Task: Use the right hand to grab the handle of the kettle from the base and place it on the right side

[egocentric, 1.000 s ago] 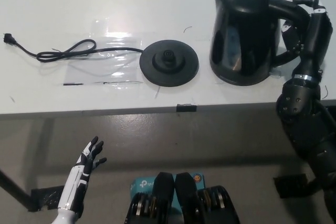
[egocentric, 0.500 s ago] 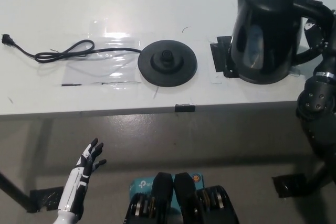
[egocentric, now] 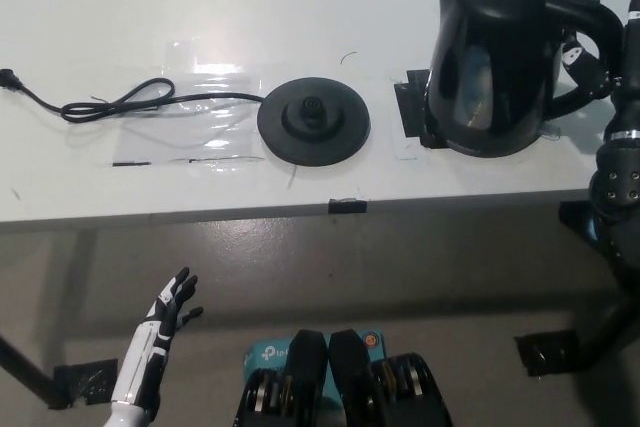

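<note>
White tabletop [egocentric: 300, 7] is carrying the black kettle [egocentric: 495, 57], right hand [egocentric: 612, 52] fingers open at its handle [egocentric: 590, 22], having let go.

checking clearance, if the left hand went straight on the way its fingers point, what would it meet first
Probably the front edge of the table. The left hand hangs open below it over the floor, fingers pointing up-picture toward that edge. Depth is unclear from this steep view, so it might pass underneath instead.

The kettle [egocentric: 495, 57] has moved right (off beside the base [egocentric: 313, 123]), carried by the right hand [egocentric: 612, 42].
</note>
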### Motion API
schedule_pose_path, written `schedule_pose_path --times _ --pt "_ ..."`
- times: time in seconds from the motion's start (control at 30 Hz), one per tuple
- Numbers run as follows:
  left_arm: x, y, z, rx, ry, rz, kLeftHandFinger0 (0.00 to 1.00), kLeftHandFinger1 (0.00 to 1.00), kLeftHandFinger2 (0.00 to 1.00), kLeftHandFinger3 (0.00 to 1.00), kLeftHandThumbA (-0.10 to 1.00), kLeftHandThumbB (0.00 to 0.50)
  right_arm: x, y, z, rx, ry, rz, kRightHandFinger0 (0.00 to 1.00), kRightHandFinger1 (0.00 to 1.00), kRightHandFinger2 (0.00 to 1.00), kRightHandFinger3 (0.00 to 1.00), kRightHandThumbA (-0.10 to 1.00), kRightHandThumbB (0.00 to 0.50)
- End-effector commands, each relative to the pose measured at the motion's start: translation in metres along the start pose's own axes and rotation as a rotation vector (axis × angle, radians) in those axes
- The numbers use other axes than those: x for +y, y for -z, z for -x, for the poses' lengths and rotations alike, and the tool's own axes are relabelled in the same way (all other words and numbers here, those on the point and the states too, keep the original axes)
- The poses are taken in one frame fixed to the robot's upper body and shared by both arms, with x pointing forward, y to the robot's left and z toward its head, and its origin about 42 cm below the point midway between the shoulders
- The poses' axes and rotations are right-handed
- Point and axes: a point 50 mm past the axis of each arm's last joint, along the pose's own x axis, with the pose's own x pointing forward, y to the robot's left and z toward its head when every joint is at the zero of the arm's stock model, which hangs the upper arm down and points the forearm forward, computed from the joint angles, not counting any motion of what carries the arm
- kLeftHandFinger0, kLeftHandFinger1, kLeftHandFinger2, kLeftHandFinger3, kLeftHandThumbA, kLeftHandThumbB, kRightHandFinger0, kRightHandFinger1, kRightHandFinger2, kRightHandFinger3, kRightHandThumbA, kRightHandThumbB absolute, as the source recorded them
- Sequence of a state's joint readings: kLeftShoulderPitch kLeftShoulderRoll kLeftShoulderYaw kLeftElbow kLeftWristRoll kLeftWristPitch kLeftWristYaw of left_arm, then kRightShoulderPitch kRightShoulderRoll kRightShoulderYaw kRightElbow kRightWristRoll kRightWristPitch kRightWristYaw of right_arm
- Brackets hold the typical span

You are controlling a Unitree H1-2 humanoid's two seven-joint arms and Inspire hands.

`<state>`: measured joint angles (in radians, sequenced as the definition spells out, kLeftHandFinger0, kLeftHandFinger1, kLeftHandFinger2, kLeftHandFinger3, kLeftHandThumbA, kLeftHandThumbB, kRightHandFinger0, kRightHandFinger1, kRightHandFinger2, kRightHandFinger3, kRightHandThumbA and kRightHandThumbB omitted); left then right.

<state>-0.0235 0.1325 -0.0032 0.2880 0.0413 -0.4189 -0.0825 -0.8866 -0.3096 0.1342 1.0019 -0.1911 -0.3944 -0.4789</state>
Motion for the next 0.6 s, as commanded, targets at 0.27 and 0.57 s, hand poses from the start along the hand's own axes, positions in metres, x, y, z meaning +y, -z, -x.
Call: schedule_pose_path --times 0.27,0.57 --pt "0.006 -0.014 -0.011 -0.085 -0.005 0.008 0.9 1.0 0.99 0.96 1.0 0.5 -0.012 -0.006 0.019 0.025 -0.593 0.083 1.0 1.0 1.0 1.0 0.43 0.5" --pt "0.005 -0.013 -0.01 -0.075 -0.009 0.007 0.9 1.0 0.99 0.96 1.0 0.5 -0.045 -0.014 0.041 0.02 -0.61 0.02 1.0 1.0 1.0 1.0 0.57 0.5"
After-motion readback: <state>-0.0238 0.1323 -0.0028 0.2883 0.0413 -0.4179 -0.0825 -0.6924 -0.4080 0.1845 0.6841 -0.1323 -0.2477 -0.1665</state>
